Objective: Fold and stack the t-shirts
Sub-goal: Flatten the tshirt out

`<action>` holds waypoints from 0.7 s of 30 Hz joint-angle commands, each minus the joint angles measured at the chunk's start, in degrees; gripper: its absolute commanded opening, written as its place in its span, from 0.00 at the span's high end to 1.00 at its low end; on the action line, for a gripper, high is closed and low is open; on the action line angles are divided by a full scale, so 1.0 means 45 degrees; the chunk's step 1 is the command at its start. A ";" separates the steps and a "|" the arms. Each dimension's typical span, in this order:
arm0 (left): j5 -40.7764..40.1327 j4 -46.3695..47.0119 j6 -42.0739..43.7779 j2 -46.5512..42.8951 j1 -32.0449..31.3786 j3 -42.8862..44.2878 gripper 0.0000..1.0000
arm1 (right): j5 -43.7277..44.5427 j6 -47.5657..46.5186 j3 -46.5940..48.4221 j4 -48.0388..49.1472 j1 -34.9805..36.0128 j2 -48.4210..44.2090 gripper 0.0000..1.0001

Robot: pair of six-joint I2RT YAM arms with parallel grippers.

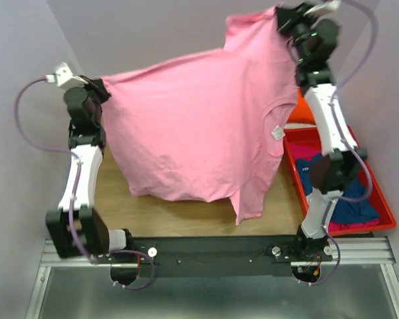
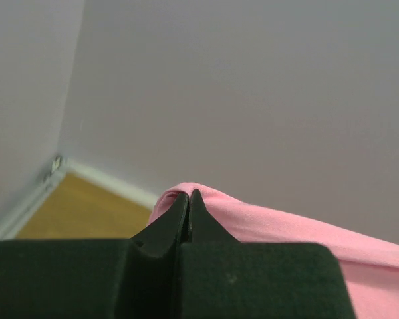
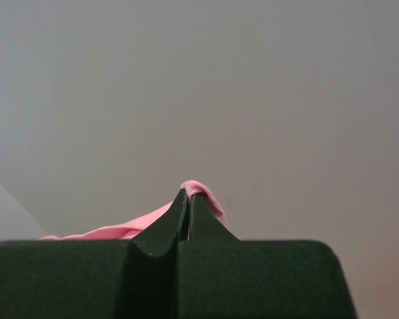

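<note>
Both jaws pinching pink t-shirt (image 1: 193,126), spread aloft

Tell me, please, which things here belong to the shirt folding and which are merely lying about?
Part of the job: pink t-shirt, held up by the left hand and right hand; dark blue tee and magenta tee in the red bin.
Lying about: red bin; wooden table.

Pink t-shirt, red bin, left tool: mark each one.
pink t-shirt (image 1: 193,133), top external view, middle of its spread body.
red bin (image 1: 366,229), top external view, near wall.
left tool (image 2: 189,196), left wrist view, between its closed fingertips, pinching pink fabric.
</note>
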 commanded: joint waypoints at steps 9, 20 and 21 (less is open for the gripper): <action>0.4448 -0.2839 0.0555 0.9718 0.0184 0.4267 0.02 | 0.0303 0.0701 -0.0210 -0.2222 -0.0012 0.5351 0.00; 0.5562 -0.3953 0.0987 0.9097 -0.0344 0.1910 0.02 | -0.1412 0.0075 -0.5994 -0.3002 0.0435 0.2129 0.00; 0.5698 -0.4187 0.0948 0.8903 -0.0325 0.1481 0.02 | -0.1783 0.0075 -0.6577 -0.3158 0.0611 0.1798 0.00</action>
